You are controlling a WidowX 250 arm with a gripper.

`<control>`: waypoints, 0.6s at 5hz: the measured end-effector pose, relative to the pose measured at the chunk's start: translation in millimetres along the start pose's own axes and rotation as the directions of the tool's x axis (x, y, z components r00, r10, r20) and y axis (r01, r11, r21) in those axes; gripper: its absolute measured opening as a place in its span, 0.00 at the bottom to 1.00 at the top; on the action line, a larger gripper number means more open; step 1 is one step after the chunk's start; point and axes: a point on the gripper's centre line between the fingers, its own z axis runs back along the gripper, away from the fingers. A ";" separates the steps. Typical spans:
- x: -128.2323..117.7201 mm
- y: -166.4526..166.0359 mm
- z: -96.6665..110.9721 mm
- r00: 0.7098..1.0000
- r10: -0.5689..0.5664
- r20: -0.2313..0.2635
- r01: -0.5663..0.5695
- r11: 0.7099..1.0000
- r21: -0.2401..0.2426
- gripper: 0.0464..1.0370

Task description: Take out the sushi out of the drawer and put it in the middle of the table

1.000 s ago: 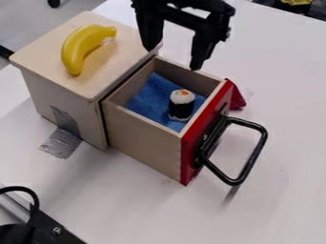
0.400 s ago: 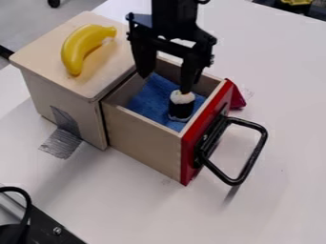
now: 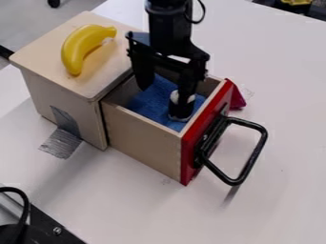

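Observation:
My gripper [image 3: 164,96] hangs over the pulled-out drawer [image 3: 145,143], its two fingers wide apart and nothing held between them. One finger is at the left over the blue cloth [image 3: 150,103]; the other overlaps the top of the sushi [image 3: 181,110], hiding part of its white rice. The sushi, with a black wrap, stands upright on the cloth near the red drawer front. Whether that finger touches it, I cannot tell. Around the drawer lies the white table [image 3: 280,157].
A yellow banana [image 3: 77,47] lies on the wooden box top [image 3: 47,45]. The black drawer handle [image 3: 258,152] sticks out to the right. A dark red piece [image 3: 236,96] is behind the drawer front, and black equipment [image 3: 47,228] sits at the lower left.
The gripper has come down and a little to the left, from above the drawer to inside its opening. The sushi, drawer and banana have stayed in place.

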 end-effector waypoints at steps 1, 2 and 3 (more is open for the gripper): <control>5.0 -6.0 -7.2 1.000 -0.012 0.014 0.012 1.000 -0.001 0.96; 7.9 -11.9 -8.8 0.999 -0.017 0.029 0.017 1.000 -0.006 0.96; 8.5 -13.7 -8.8 0.999 -0.011 0.033 0.011 1.000 -0.010 0.96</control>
